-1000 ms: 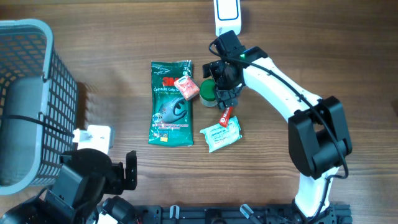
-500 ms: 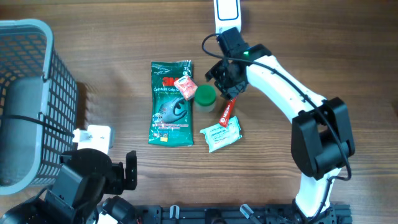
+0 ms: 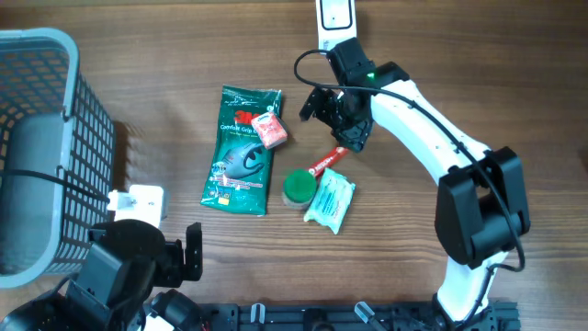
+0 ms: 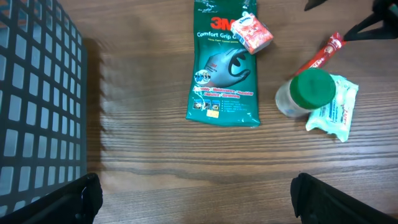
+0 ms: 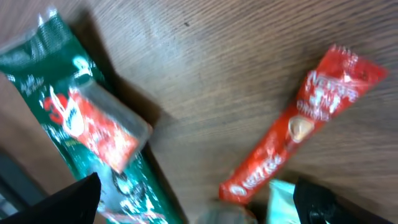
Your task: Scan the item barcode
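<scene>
We find the right hand (image 3: 336,118) spread wide and empty over the red stick sachet (image 3: 324,164) on the tabletop (image 3: 165,119); the green-lidded jar (image 3: 297,187) sits just beside it. The left hand (image 4: 199,202) is spread wide, empty too.

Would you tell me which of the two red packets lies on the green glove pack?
The small squarish red-and-white packet, resting on a corner of the glove pack; the long red stick sachet lies on the table beside the green-lidded jar.
</scene>
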Action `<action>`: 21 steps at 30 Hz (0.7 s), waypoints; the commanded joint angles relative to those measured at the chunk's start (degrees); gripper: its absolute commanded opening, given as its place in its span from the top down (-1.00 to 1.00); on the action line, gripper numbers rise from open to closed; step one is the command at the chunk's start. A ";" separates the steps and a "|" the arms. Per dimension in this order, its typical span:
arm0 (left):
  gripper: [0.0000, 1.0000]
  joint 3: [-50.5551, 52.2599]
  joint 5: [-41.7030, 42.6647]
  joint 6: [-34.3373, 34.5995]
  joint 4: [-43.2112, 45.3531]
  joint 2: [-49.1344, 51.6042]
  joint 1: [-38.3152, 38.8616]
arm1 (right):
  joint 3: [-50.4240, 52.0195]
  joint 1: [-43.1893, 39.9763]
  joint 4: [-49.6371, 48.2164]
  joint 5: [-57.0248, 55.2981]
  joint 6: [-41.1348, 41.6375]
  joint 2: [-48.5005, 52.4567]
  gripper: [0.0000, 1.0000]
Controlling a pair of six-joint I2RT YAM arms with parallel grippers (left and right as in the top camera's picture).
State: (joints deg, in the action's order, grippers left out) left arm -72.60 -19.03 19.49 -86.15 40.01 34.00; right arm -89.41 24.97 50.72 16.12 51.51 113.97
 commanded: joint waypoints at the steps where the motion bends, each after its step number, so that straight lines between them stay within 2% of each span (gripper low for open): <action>1: -1.00 -0.17 -0.52 0.72 0.11 -0.31 -0.20 | -1.40 0.68 3.87 0.33 -8.13 -2.89 -0.99; 5: -1.00 -0.17 -0.52 0.72 0.11 -0.31 -0.20 | -1.40 1.90 9.75 -2.25 -13.03 -2.99 -1.00; 9: -1.00 -0.17 -0.52 0.72 0.11 -0.31 -0.20 | -1.40 4.50 12.94 -6.36 -12.28 -3.28 -0.99; 16: -1.00 -0.17 -0.52 0.72 0.11 -0.31 -0.20 | -1.40 7.87 12.90 -6.73 -9.20 -3.65 -0.99; 21: -1.00 -0.17 -0.55 0.72 0.11 -0.31 -0.20 | -1.40 11.63 12.74 -7.82 -21.24 -3.65 -0.99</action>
State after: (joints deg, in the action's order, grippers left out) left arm -72.60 -19.03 19.46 -86.15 40.01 34.00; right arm -89.76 33.95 63.46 10.22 37.74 112.14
